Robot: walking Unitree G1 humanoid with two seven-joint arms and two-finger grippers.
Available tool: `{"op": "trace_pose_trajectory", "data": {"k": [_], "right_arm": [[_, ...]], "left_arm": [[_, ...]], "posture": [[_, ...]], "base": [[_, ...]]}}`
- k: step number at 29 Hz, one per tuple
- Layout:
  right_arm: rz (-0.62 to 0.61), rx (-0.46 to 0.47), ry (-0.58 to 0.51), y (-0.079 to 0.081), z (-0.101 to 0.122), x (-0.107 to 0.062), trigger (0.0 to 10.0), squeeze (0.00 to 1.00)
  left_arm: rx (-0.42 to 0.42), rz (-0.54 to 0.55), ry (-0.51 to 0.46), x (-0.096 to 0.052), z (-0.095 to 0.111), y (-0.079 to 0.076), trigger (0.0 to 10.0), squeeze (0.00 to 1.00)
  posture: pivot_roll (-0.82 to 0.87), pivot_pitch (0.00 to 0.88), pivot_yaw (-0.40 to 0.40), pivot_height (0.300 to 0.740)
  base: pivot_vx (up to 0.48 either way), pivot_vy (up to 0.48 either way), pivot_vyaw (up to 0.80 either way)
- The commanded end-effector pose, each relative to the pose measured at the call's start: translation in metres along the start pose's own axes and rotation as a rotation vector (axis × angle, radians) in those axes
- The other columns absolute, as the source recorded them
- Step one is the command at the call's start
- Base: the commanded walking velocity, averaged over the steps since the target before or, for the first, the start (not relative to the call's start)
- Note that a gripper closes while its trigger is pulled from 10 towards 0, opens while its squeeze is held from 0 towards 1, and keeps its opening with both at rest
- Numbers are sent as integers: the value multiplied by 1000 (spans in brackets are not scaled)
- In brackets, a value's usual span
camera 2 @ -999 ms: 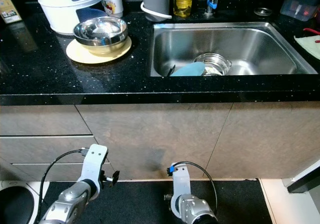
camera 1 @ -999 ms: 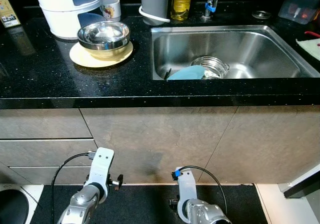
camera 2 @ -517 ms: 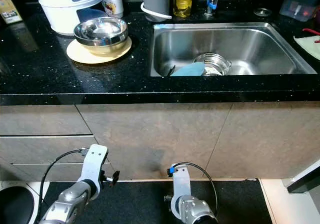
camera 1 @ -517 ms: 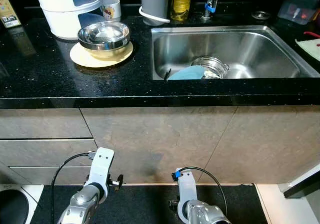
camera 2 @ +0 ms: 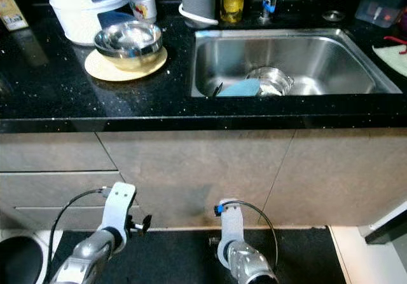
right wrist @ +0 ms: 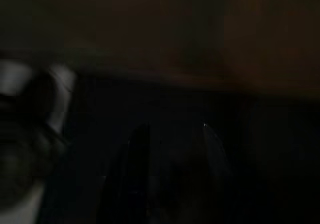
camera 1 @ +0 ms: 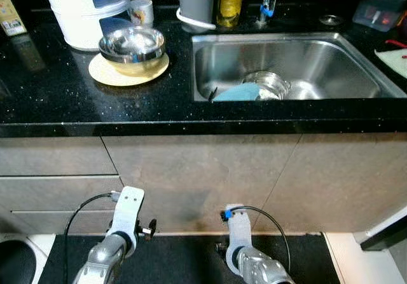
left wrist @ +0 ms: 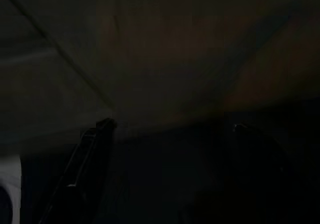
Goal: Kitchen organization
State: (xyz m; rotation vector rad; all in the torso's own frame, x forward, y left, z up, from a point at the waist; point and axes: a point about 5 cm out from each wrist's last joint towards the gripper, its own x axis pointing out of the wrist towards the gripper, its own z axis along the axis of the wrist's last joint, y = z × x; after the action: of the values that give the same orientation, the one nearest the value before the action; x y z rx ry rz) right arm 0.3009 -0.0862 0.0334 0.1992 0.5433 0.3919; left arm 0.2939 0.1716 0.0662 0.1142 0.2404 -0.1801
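Bench: you're parked square in front of the black bench [camera 1: 57, 93], cabinet fronts filling the middle of the frame.

Task stuff: upper left has a steel bowl [camera 1: 131, 44] sitting on a pale yellow plate [camera 1: 105, 74], with a white container [camera 1: 79, 11] and a small mug [camera 1: 142, 11] behind it. The sink [camera 1: 331, 58] takes the upper right; inside it, a blue plate [camera 1: 236, 93] leans next to a glass lid or bowl [camera 1: 267, 84].

Arms: left arm [camera 1: 121, 233] and right arm [camera 1: 245, 258] both hang low at the bottom of the frame, down by the dark floor mat, well away from anything.

Jaws: open on either side. Both wrist views are nearly black; you can only make out faint finger shapes.

Risk: I'd guess raising an arm from down there could clip the bench's front edge, since it overhangs the cabinets. Reaching for the bowl might also drag the plate under it, as they're stacked.

Hard to see: the glass piece is partly behind the blue plate, so its shape is a guess. The stuff at the far right edge is cut off.
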Motion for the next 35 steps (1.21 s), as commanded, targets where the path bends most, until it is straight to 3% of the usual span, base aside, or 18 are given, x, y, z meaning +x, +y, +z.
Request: {"op": "trace_pose_trajectory", "data": {"k": [1,5,6,8,12,13,14,16,18,20,22,25,35], "right_arm": [[91,-22,-60,7,15,-6,10000,0],[158,-85,-127,5,37,-21,10000,0],[215,-115,-173,5,52,-33,10000,0],[249,-130,-201,6,59,-40,10000,0],[403,-116,-381,17,104,-77,10000,0],[403,-116,-381,17,104,-77,10000,0],[413,-122,-444,19,121,-87,10000,0],[412,-114,-492,18,132,-93,10000,0],[317,-81,-669,12,173,-106,10000,0],[285,-78,-706,10,182,-108,10000,0],[189,-133,-732,8,192,-110,10000,0],[-8,-239,-745,4,202,-109,10000,0],[-188,-251,-777,11,209,-95,10000,0]], "left_arm": [[44,-1,-49,-7,5,6,10000,0],[-16,-16,-117,-16,23,9,10000,0],[-35,-23,-181,-24,40,10,10000,0],[-37,-27,-210,-28,48,10,10000,0],[48,30,-366,-41,82,15,10000,0],[48,30,-366,-41,82,15,10000,0],[36,46,-403,-43,95,19,10000,0],[28,43,-425,-43,104,20,10000,0],[1,44,-449,-41,127,23,10000,0],[-13,52,-444,-40,131,25,10000,0],[-13,88,-420,-38,136,29,10000,0],[67,178,-406,-33,144,37,10000,0],[102,157,-482,-26,177,33,10000,0]], "posture": [[-73,213,2,740],[-75,217,0,740],[-71,223,1,740],[-70,224,2,740],[-68,227,6,740],[-68,227,6,740],[-69,234,6,740],[-69,234,6,740],[-64,235,11,740],[-64,235,11,740],[-65,236,12,740],[-53,232,13,740],[-48,227,8,740]], "base": [[0,0,0],[0,0,0],[0,0,0],[0,0,0],[0,0,0],[0,0,0],[0,0,0],[0,0,0],[0,0,0],[0,0,0],[0,0,0],[0,0,0],[0,0,0]]}}
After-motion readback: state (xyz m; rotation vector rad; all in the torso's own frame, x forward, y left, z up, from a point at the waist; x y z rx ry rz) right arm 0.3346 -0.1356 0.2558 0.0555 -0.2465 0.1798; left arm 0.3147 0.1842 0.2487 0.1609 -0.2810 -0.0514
